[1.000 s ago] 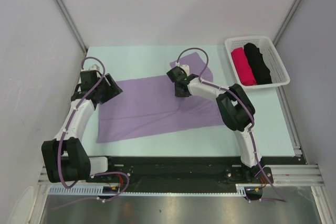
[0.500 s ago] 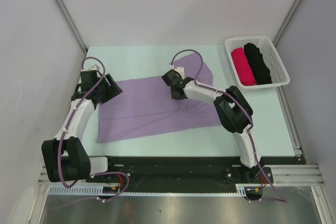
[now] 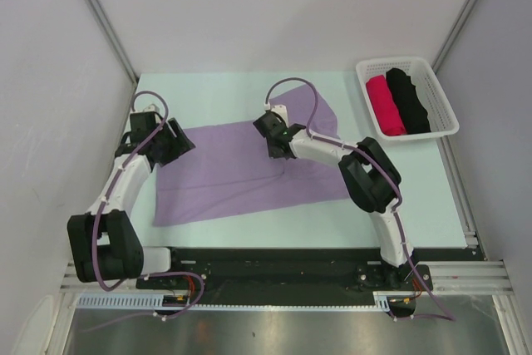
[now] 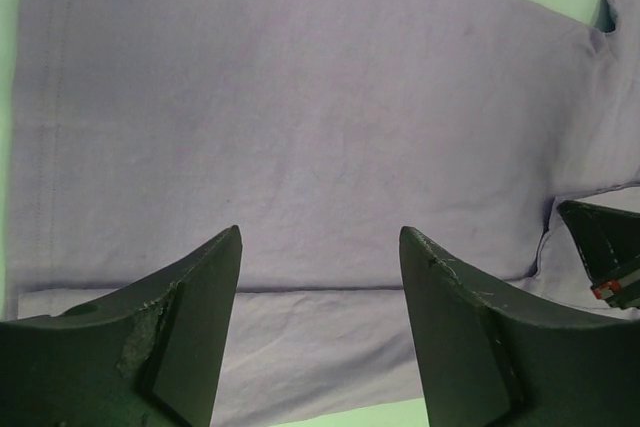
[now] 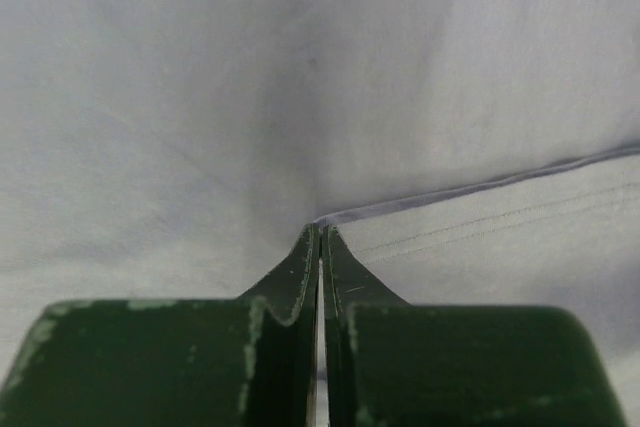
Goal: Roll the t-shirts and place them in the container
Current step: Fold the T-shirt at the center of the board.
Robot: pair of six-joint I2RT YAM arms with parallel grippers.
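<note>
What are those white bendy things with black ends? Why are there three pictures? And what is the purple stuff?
Those are two robot arms. Each one ends in two fingers that can pinch. The big picture comes from a camera high up, looking down on the table. The other two come from little cameras on the arms' wrists, so you see the dark fingers close up. The purple stuff is a shirt lying flat on the table. The right fingers are shut and pinch an edge of the shirt. The left fingers are open above the shirt's left end and hold nothing. In the white basket at the far right lie two shirts already rolled up: a pink roll and a black roll.
</note>
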